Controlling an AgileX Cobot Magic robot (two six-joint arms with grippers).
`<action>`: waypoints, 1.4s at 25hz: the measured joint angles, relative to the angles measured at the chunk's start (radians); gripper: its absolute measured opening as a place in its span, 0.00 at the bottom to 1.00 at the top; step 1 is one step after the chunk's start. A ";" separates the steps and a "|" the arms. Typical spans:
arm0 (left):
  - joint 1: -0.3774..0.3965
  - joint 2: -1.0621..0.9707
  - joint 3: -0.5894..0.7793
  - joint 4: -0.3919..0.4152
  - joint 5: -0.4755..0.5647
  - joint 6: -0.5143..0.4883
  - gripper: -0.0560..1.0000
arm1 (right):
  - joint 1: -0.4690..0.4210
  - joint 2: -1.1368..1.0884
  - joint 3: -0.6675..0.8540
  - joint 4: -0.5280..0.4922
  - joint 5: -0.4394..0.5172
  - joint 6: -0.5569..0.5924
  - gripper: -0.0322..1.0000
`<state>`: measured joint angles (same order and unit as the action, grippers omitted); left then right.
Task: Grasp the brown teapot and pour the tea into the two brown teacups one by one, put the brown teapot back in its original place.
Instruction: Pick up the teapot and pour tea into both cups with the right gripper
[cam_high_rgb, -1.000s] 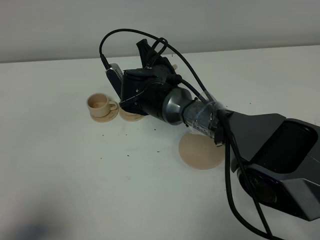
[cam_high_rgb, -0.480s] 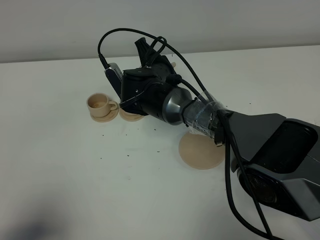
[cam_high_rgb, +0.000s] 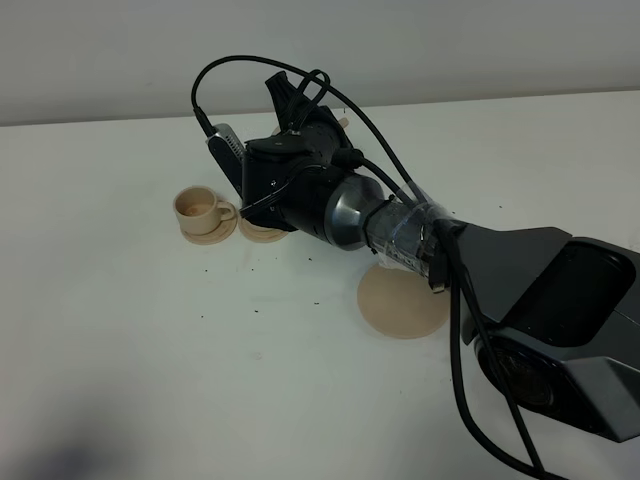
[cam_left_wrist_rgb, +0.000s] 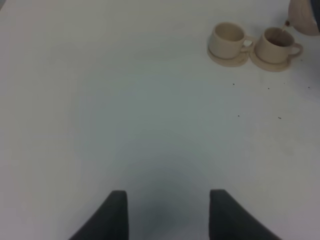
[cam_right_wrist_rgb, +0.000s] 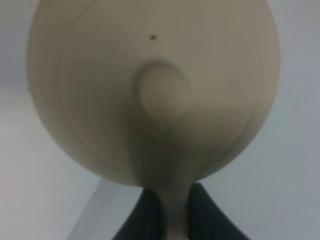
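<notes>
My right gripper reaches across to the left and is shut on the loop handle of the brown teapot, which fills the right wrist view with its lid and knob facing the camera. In the left wrist view the teapot is tilted, its spout over the nearer-to-it teacup. The other teacup stands beside it on its saucer, and it also shows in the exterior view. The arm hides the second cup there; only its saucer shows. The round tan plate lies bare. My left gripper is open and empty, far from the cups.
The white table carries small dark specks around the cups and plate. A pale wall runs behind the table's far edge. The right arm's body and cables fill the right side of the exterior view.
The right wrist has turned and risen slightly, tilting the teapot a bit more over the second cup. The cups, plate and left gripper have not moved.
</notes>
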<state>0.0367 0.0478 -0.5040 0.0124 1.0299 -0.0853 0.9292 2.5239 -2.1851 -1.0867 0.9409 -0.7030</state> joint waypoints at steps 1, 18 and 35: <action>0.000 0.000 0.000 0.000 0.000 0.000 0.43 | 0.000 0.000 0.000 0.000 0.000 0.000 0.14; 0.000 0.000 0.000 0.000 0.000 0.000 0.43 | 0.000 0.000 0.000 -0.023 0.002 0.000 0.14; 0.000 0.000 0.000 0.000 0.000 0.000 0.43 | 0.000 0.000 0.000 -0.025 0.011 0.000 0.14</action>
<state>0.0367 0.0478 -0.5040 0.0124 1.0299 -0.0853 0.9292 2.5239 -2.1851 -1.1116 0.9522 -0.7030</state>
